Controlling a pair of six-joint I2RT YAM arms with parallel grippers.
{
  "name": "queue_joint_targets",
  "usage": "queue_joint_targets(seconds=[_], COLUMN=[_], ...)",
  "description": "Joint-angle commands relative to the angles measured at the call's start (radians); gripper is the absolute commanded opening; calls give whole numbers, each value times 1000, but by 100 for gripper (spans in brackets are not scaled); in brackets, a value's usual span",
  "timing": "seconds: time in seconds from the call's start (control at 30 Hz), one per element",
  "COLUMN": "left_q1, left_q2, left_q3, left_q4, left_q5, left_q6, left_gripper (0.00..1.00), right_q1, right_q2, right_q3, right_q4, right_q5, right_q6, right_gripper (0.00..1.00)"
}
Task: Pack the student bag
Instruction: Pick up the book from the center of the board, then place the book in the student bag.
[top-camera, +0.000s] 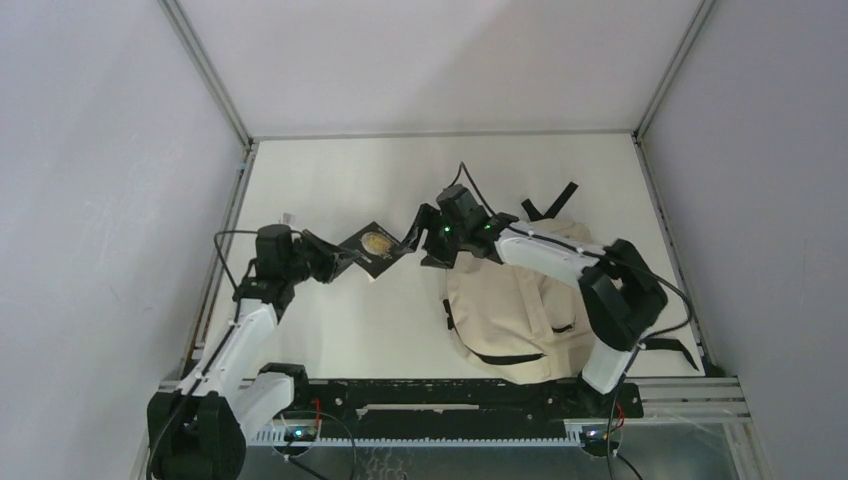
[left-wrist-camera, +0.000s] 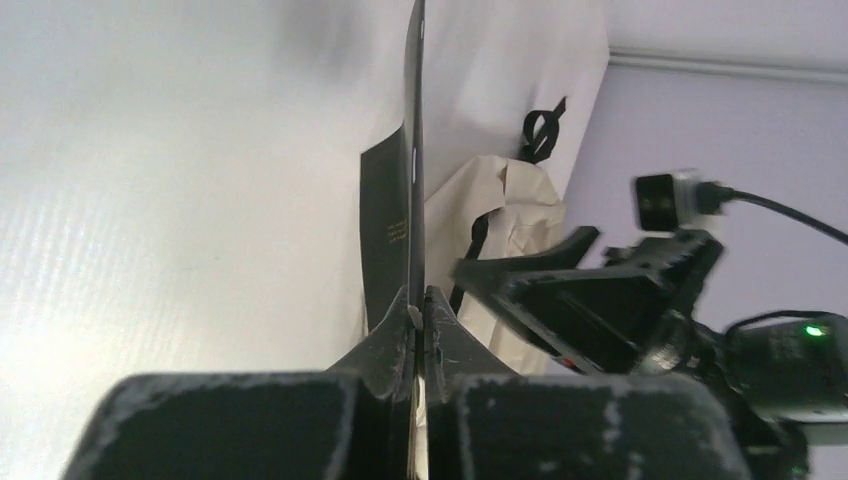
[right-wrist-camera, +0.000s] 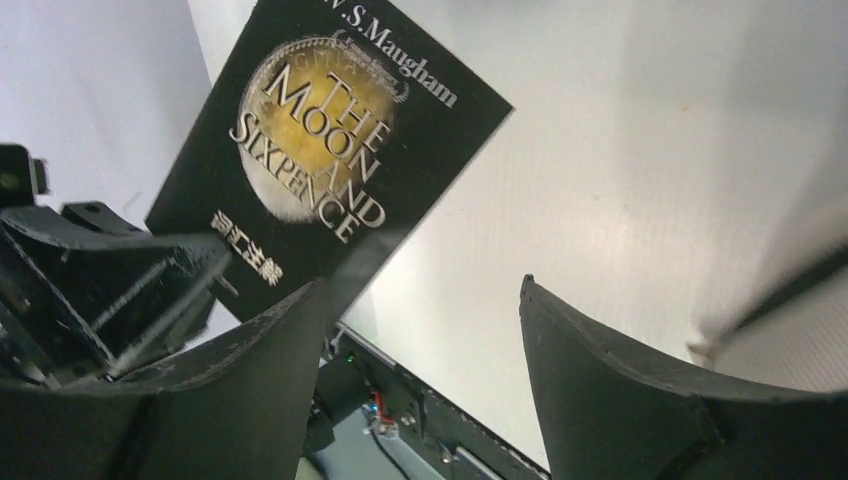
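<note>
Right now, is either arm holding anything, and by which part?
The left gripper is shut on the black book, pinching its lower edge, below the title. The right gripper is open, holding nothing.

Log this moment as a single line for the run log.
left gripper: shut on book | right gripper: open, near book | student bag: on table, book outside it

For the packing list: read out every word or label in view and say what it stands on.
"THE MOON AND SIXPENCE": cover of the book.
"W. S. Maugham": above the title, first letter cut off.
White Chinese characters under the title: blurred.
Fine curved print over the title: too small.
Gold print seen by the left wrist camera: unreadable.
On the bag: none.
</note>
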Motion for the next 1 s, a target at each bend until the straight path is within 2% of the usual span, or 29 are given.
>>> queue_joint_targets(seconds=[0.0, 0.07, 0.13, 0.23, 0.3, 0.43, 0.57, 0.67, 0.83, 0.9, 0.93, 0.97], left_q1=[22, 22, 22, 19, 15, 13, 13, 13, 13, 12, 12, 13], left_q2=[-32, -23, -17, -2, 11, 13, 22, 25, 30, 29, 30, 31], left_q3=[180, 236, 271, 298, 315, 313, 298, 285, 278, 279, 279, 277], left_q4=[-219, -292, -321, -324, -347, -387, -401, -392, -376, -378, -378, -379], left_q5=[13, 51, 136, 328, 400, 379, 314, 270, 279, 281, 282, 283], left_q6=[271, 359, 426, 487, 526, 551, 538, 517, 503, 508, 508, 509], left_gripper=[0, 0, 0, 0, 0, 0, 0, 0, 0, 0, 0, 0], right_q1=[14, 36, 47, 66, 70, 96, 208, 259, 295, 295, 293, 294], right_q2=[-192, -246, -268, -302, -341, -418, -408, -342, -181, -132, -121, -121], right_q3=[11, 11, 11, -5, -38, -97, -97, -93, -41, -24, -16, -7], right_q4=[-181, -289, -390, -501, -531, -500, -456, -448, -508, -534, -551, -579], right_q5=[188, 377, 500, 660, 721, 710, 691, 696, 728, 743, 756, 778], right_q6=[-229, -284, -308, -332, -352, -412, -415, -388, -354, -348, -340, -330], right_gripper=[78, 79, 79, 79, 78, 77, 82, 88, 89, 86, 81, 70])
